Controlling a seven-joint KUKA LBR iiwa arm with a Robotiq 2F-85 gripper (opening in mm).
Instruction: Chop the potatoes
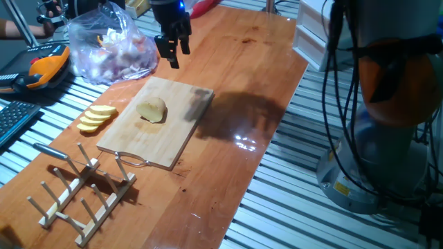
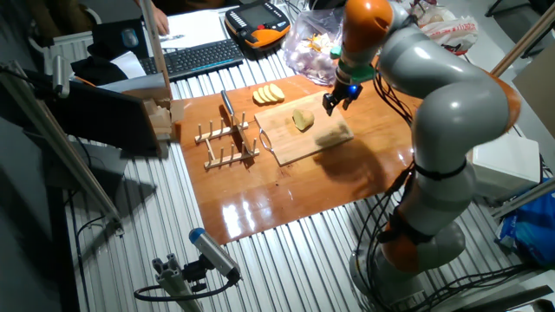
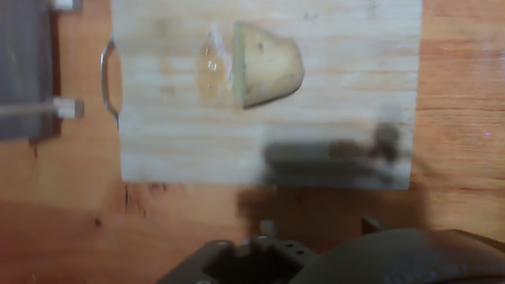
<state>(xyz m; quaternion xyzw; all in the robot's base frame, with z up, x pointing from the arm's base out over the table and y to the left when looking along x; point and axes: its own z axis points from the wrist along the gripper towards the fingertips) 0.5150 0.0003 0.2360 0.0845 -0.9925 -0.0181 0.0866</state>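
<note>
The pale yellow peeled potato (image 1: 152,109), a rounded lump with one flat cut face, sat near the middle of the light wooden cutting board with a wire handle (image 1: 176,142) on the reddish-brown wooden surface (image 1: 235,173). In the hand view a wet smear lay on the board just beside the cut face. The black two-finger tool (image 1: 171,50) hung above the far edge of the board, well apart from the potato, holding nothing; its fingers looked slightly parted, though whether fully open could not be told. A knife with a grey handle (image 2: 226,105) rested by the pale wooden peg rack (image 2: 227,144), untouched. Risks noted: the rounded potato, resting only partly on a flat face, would likely rock or roll under a downward cut and skid on the wet patch. The board lay loose on the glossy surface and might slide if pushed sideways. A reach for the knife would pass close to the rack's pegs and could snag them. The fanned row of thin yellow slices (image 1: 95,117) beside the board and the clear plastic bag of reddish pieces (image 1: 114,48) behind it could be brushed by the arm.
</note>
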